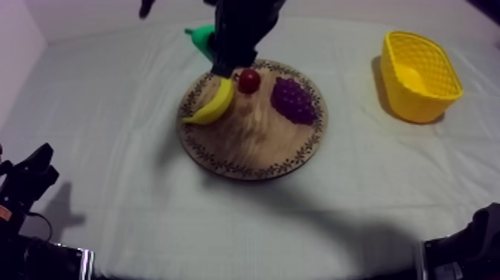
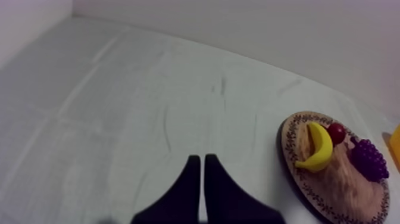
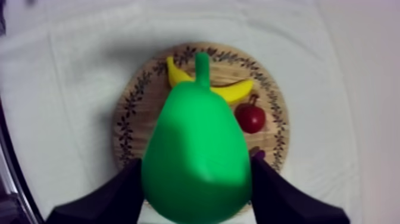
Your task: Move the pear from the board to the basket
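Note:
The green pear [image 1: 201,36] hangs in the air above the far left rim of the round wooden board [image 1: 253,145], with my right gripper [image 1: 217,51] shut on it. In the right wrist view the pear [image 3: 196,155] sits between the two black fingers [image 3: 110,199], high over the board [image 3: 134,119]. The yellow basket [image 1: 420,74] stands at the right of the table, apart from the board. My left gripper [image 1: 31,175] rests low at the left side; its fingers [image 2: 199,164] lie together as a narrow wedge over bare cloth.
On the board lie a banana [image 1: 212,104], a small red fruit [image 1: 248,80] and a bunch of grapes [image 1: 292,100]. From the left wrist the board [image 2: 342,190] with these fruit lies off to one side. Open cloth separates board and basket.

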{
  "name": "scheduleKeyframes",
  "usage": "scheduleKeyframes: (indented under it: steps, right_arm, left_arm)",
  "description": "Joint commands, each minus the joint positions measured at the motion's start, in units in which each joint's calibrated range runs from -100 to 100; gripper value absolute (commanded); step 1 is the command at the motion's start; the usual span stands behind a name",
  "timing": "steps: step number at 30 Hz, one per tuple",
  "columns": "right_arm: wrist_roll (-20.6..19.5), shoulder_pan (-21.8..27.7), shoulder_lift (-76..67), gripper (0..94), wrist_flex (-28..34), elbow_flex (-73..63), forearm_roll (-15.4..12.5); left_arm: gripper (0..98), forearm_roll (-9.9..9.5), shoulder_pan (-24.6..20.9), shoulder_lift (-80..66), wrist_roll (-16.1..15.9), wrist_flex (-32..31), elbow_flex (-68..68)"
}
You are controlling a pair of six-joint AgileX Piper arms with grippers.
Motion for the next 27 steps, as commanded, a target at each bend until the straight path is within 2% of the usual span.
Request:
scheduleKeyframes:
  steps: [1, 6, 13, 21, 27]
  right_arm:
    - [-1.2, 0.5, -2.1, 42.3, 0.5, -0.2, 0.0]
    - [-3.6, 4.3, -4.6, 42.7, 2.1, 0.5, -0.6]
    - [-5.6, 14.0, -5.8, 43.7, 1.5, 4.6, -1.6]
    - [-4.5, 26.1, -5.5, 44.4, -0.3, 6.8, -2.0]
    - [-3.4, 33.2, -4.5, 44.8, -1.5, 6.6, -1.7]
  left_arm:
    - [0.1, -0.03, 0.0, 0.0, 0.0, 0.0, 0.0]
    - [0.1, -0.03, 0.0, 0.0, 0.0, 0.0, 0.0]
    - [0.1, -0.03, 0.0, 0.0, 0.0, 0.0, 0.0]
    - [0.1, -0.03, 0.0, 0.0, 0.0, 0.0, 0.0]
    - [0.1, -0.03, 0.0, 0.0, 0.0, 0.0, 0.0]
